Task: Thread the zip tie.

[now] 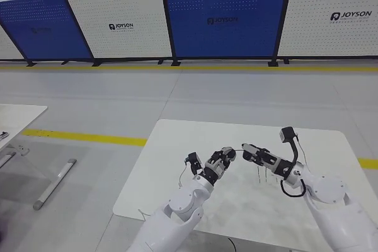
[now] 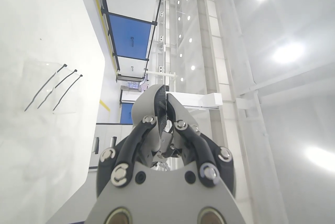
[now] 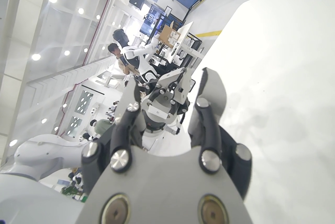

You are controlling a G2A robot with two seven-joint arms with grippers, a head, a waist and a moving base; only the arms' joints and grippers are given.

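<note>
There are 3 thin black plastic zip ties (image 2: 58,85) lying loose on 1 clear flat sheet (image 2: 32,70), plus 1 more black zip tie (image 2: 166,104) pinched between the 2 fingers of the grey left gripper (image 2: 166,102), making 4. There are 2 white flat-topped counters (image 1: 195,142). Grippers number 2, counting the grey right gripper (image 3: 170,81), whose 2 fingers stand apart.

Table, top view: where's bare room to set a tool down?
Bare: the far-right corner of the table, beyond the right gripper; also the strip between the table's left edge and the left gripper. Crowded: centre, where both grippers meet near the spare zip ties.
</note>
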